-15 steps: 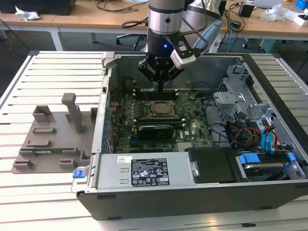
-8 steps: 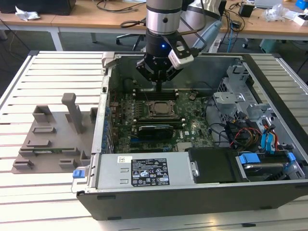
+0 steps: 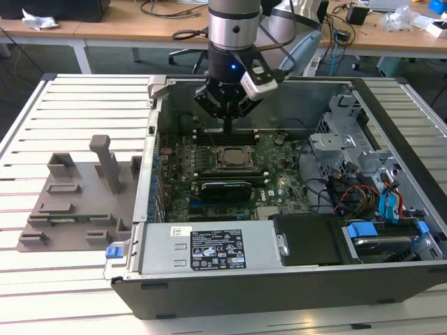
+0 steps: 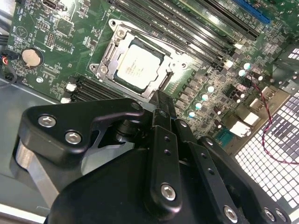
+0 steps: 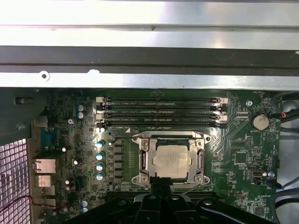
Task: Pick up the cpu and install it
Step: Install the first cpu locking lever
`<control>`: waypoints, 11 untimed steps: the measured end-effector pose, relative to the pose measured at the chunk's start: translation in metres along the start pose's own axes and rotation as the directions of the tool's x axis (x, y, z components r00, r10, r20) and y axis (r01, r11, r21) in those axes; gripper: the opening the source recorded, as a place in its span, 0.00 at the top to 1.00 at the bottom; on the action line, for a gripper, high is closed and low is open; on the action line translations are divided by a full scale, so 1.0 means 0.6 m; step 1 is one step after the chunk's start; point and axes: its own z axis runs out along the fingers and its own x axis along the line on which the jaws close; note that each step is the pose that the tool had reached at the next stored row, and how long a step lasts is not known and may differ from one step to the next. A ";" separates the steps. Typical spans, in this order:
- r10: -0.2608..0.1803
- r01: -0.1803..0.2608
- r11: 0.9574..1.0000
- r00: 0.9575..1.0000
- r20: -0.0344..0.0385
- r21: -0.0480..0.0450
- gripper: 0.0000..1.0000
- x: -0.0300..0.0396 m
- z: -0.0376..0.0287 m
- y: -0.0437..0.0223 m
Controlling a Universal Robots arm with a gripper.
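The cpu [image 5: 171, 158] sits in its socket (jaws closed above).

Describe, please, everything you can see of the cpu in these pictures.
The cpu is a small flat square chip with a silvery-white metal lid. It lies level inside the dark socket frame on the green motherboard, near the memory slots, within the open computer case. In both wrist views its lid faces up, with faint print I cannot read. The claw is close beside the socket and does not hold the chip.

Arm [image 3: 234, 28] upright, wrist downward — fingers [image 4: 163, 114] pressed together, empty.
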 end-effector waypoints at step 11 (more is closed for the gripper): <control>0.000 0.000 1.000 1.000 0.000 0.000 0.89 0.004 0.001 0.004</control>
